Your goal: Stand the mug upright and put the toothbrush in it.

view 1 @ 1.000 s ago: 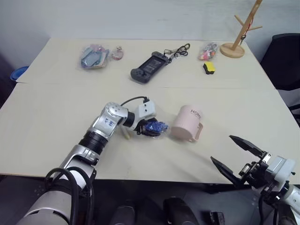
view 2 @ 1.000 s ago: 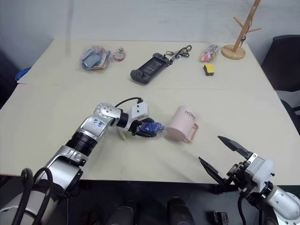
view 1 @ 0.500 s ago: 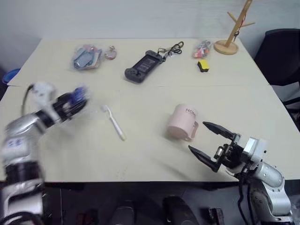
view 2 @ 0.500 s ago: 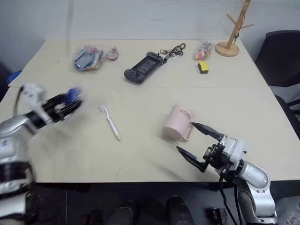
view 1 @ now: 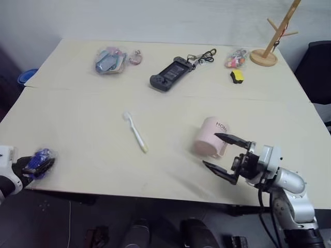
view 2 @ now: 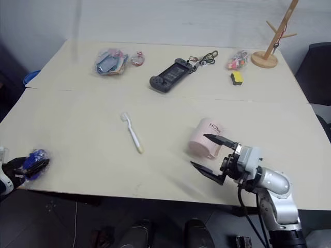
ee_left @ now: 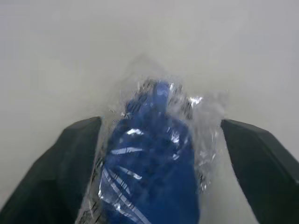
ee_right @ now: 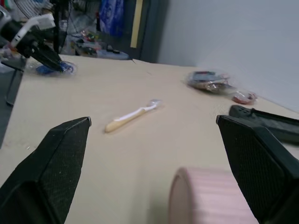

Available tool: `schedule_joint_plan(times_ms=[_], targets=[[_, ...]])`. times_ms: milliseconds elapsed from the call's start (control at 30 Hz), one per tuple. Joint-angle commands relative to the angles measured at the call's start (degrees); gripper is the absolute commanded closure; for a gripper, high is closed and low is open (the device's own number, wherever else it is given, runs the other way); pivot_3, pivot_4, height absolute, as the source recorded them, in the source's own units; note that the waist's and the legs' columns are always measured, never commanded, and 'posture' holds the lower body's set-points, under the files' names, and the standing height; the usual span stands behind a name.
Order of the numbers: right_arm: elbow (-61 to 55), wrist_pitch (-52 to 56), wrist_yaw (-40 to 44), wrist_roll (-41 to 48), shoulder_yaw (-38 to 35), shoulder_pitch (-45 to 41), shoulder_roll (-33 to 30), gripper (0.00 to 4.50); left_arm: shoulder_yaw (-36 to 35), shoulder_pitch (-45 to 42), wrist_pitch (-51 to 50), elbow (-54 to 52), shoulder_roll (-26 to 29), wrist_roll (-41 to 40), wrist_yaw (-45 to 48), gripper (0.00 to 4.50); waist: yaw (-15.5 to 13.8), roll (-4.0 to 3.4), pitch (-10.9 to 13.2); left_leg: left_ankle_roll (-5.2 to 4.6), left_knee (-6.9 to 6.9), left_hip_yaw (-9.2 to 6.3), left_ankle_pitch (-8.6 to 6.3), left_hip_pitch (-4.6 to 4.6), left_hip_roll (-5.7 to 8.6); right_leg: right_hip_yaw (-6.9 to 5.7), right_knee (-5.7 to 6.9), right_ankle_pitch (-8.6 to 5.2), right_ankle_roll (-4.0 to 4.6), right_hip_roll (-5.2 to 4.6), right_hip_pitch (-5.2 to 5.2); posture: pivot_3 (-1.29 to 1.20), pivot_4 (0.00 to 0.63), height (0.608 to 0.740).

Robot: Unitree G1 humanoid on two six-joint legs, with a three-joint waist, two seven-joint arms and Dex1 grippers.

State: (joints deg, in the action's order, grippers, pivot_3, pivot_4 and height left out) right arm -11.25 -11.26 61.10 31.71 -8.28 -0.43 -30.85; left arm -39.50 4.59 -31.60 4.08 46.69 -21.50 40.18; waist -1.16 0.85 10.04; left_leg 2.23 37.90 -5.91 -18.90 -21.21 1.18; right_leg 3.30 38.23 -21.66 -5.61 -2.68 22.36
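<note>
Right gripper (view 1: 226, 154) sits at the near edge of the table (view 1: 77, 129) with its two black fingers spread wide, nothing between them. The upper finger reaches over the handle side of the mug (view 1: 209, 137), the lower one hangs off to the near side; whether that upper tip actually touches the pink wall is hard to call from the head cameras. In the right wrist view the mug's rounded pink side sits low between the two fingers, with clear space only on its left.

The mug itself is lying tipped on its side, "HOME" lettering facing up, handle toward the gripper. The toothbrush (view 1: 135, 132) lies flat on the tabletop well to the left of the mug, bristle head pointing away toward the far side, nobody touching it.

Over at the far left corner, the left gripper (view 1: 35, 163) is at the table's near edge with a blue item in crinkly clear wrap (ee_left: 154, 154) sitting between its fingers. In its wrist view the fingers stand apart on either side of the packet, so it looks loosened rather than pinched.
</note>
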Motion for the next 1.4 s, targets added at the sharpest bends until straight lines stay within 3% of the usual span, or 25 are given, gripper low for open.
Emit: schedule_joint_plan(times_ms=[33, 167, 300, 433, 500, 667, 733, 833, 1100, 1233, 1400], targets=[[-0.9, 1.8, -1.6, 2.4, -7.6, 5.5, -2.6, 0.0, -2.4, -1.4, 13.7, 4.8, 5.6, 1.3, 6.4, 0.03, -0.1, 0.0, 0.0, 0.01, -0.05, 0.0, 0.01, 0.01, 0.0, -0.01, 0.0, 0.0, 0.0, 0.0, 0.02, 0.0, 0.15, 0.74], [0.2, 6.5, -2.2, 4.0, -15.6, 14.9, -6.0, 0.0, 1.4, -1.9, 26.0, 4.4, 10.2, 0.8, 18.5, 0.03, -0.1, -0.09, 0.0, -0.01, -0.19, 0.13, 0.0, 0.02, 0.03, 0.08, -0.16, 0.0, 0.02, -0.01, 0.01, 0.0, 0.15, 0.74], [-0.5, 9.2, -4.6, 5.2, -19.6, 18.7, -5.6, 0.0, 4.8, -3.6, 25.2, 2.9, 10.6, -2.1, 23.2, 0.03, 0.3, -0.17, 0.0, -0.08, -0.37, 0.21, -0.01, 0.11, 0.03, 0.15, -0.31, 0.02, 0.04, -0.03, -0.05, 0.0, 0.15, 0.74], [-5.5, 20.8, -13.1, 1.8, -19.9, 23.8, -7.8, 0.0, 13.6, -7.1, 23.8, -6.7, 4.5, -5.8, 23.6, 0.03, 1.2, -0.25, 0.0, -0.25, -0.48, 0.18, -0.05, 0.12, -0.02, 0.12, -0.22, 0.05, 0.08, 0.01, -0.01, 0.0, 0.15, 0.74], [-10.9, 32.2, -19.2, 6.5, -18.2, 21.9, -9.5, 0.0, 17.8, -6.3, 23.9, -9.6, 1.9, -5.4, 24.1, 0.03, 1.8, -0.26, -0.1, -0.21, -0.47, 0.21, -0.03, 0.09, -0.03, 0.16, -0.18, 0.05, 0.07, 0.04, 0.06, 0.0, 0.15, 0.74], [-17.9, 65.8, -40.8, 24.0, -12.7, 3.4, -13.9, 0.0, 22.9, -6.8, 17.1, -13.9, -1.6, -8.1, 21.8, 0.03, 3.7, -0.26, 0.0, -0.1, -0.47, 0.24, 0.04, 0.13, -0.17, 0.21, 0.07, 0.06, 0.08, 0.18, 0.14, 0.0, 0.15, 0.74], [-16.1, 74.0, -50.0, 29.8, -11.9, -4.7, -11.5, 0.0, 23.0, -7.6, 15.1, -15.4, -2.3, -9.7, 21.0, 0.03, 3.2, -0.25, 0.0, -0.03, -0.47, 0.1, 0.08, 0.07, -0.23, 0.1, 0.08, 0.05, 0.1, 0.24, 0.21, 0.0, 0.15, 0.74], [-12.4, 83.7, -60.5, 31.5, -10.8, -13.8, -8.1, 0.0, 24.2, -7.7, 16.1, -17.9, -1.8, -8.7, 21.8, 0.03, 2.6, -0.26, 0.0, 0.12, -0.51, 0.07, 0.15, -0.03, -0.24, 0.05, -0.04, 0.04, 0.12, 0.25, 0.23, 0.0, 0.15, 0.74], [-3.6, 95.3, -66.1, 26.4, -6.6, -25.5, -2.3, 0.0, 25.2, -12.0, 10.8, -25.6, -1.7, -11.7, 19.4, 0.03, 2.1, -0.27, 0.0, -0.01, -0.18, 0.15, 0.1, -0.21, 0.02, 0.12, -0.16, 0.07, 0.05, 0.02, 0.19, 0.0, 0.15, 0.74], [2.7, 97.6, -65.5, 21.5, -2.4, -32.3, 1.9, 0.95, 24.9, -11.7, 10.3, -26.4, -2.2, -12.1, 18.4, 0.0, 3.6, -0.19, -0.1, -0.02, -0.21, 0.21, 0.1, -0.05, -0.08, 0.18, -0.01, 0.07, 0.05, 0.16, 0.17, 0.0, 0.15, 0.74], [6.9, 98.8, -62.8, 17.8, -3.0, -35.9, 3.9, 2.69, 23.7, -9.0, 11.3, -26.3, -2.0, -11.6, 18.3, 0.0, 4.4, -0.2, -0.1, 0.0, -0.37, 0.2, 0.11, -0.01, -0.14, 0.15, 0.0, 0.07, 0.06, 0.19, 0.21, 0.0, 0.15, 0.74]])
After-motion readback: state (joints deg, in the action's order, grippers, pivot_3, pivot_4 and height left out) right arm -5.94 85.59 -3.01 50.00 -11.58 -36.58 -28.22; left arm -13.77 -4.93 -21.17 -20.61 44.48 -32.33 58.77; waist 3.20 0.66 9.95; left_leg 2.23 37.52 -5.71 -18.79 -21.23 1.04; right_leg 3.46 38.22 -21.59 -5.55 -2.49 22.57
